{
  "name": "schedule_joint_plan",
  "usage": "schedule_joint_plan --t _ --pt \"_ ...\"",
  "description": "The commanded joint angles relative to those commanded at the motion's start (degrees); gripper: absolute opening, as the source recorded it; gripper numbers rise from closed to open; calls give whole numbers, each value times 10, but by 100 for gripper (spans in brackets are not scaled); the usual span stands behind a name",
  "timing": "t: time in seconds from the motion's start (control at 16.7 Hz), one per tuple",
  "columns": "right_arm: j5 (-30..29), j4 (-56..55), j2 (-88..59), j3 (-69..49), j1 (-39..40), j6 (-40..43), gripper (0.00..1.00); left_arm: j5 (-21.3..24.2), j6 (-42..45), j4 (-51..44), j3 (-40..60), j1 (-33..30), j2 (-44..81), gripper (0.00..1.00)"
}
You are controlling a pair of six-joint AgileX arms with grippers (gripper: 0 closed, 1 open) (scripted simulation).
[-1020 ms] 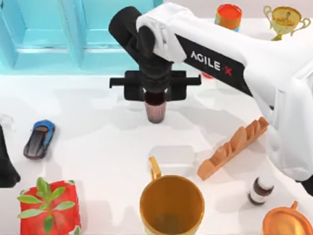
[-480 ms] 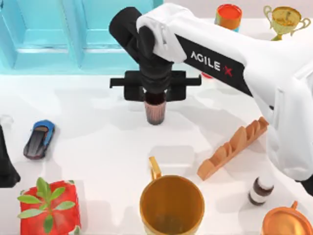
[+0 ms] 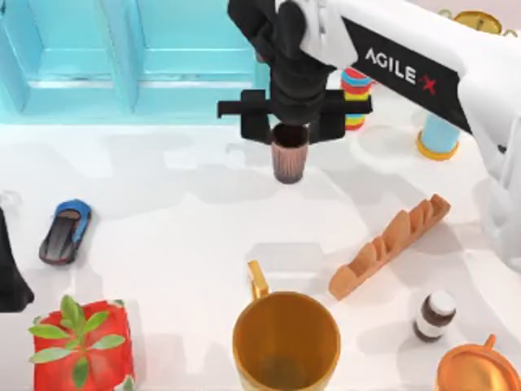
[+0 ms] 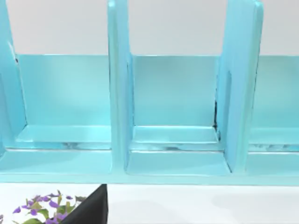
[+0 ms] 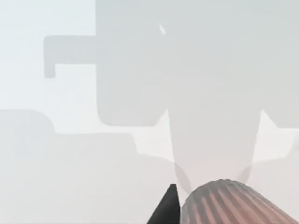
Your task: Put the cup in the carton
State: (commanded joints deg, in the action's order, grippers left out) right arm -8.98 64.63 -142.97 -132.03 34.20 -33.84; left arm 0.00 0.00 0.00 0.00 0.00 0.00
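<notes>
Your right arm reaches in from the top view's right edge, its white forearm slanting across the far side of the table, wrist turned straight down. The right gripper (image 3: 290, 138) hangs at the end of it, fingers closed on the rim of the cup (image 3: 289, 160), which is upright and gripped from above. The cup sits just in front of the carton (image 3: 138, 90), near the carton's right end and outside its walls. In the right wrist view you see the cup's (image 5: 233, 203) ribbed side below the camera, one dark fingertip (image 5: 167, 207) against it, and the gripper's shadow on the white table (image 5: 70, 163) beyond; the cup appears to be off the surface.

Your left arm (image 3: 10, 273) is parked at the top view's left edge, beside the toy car (image 3: 64, 230). I cannot tell how its fingers stand. Its wrist camera faces the carton's (image 4: 117, 93) open compartments and upright dividers.

Elsewhere on the table: a mug (image 3: 285, 338) at the near edge, a bread loaf (image 3: 391, 243) right of centre, and a red planter (image 3: 80, 342) at the near left.
</notes>
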Motion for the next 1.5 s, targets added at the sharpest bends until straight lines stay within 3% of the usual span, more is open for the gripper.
schedule_joint_plan --t 0.36,0.54,0.9,1.2,1.5 --pt "64 -19 206 110 -238 208 0 0 0 0 0 0 0 100" --pt "94 -24 293 177 -363 270 0 0 0 0 0 0 0 100" --pt "149 -34 394 341 -524 428 0 0 0 0 0 0 0 100" --pt "182 -25 484 483 -625 586 0 0 0 0 0 0 0 100" --pt "190 -21 509 509 -643 615 0 0 0 0 0 0 0 100"
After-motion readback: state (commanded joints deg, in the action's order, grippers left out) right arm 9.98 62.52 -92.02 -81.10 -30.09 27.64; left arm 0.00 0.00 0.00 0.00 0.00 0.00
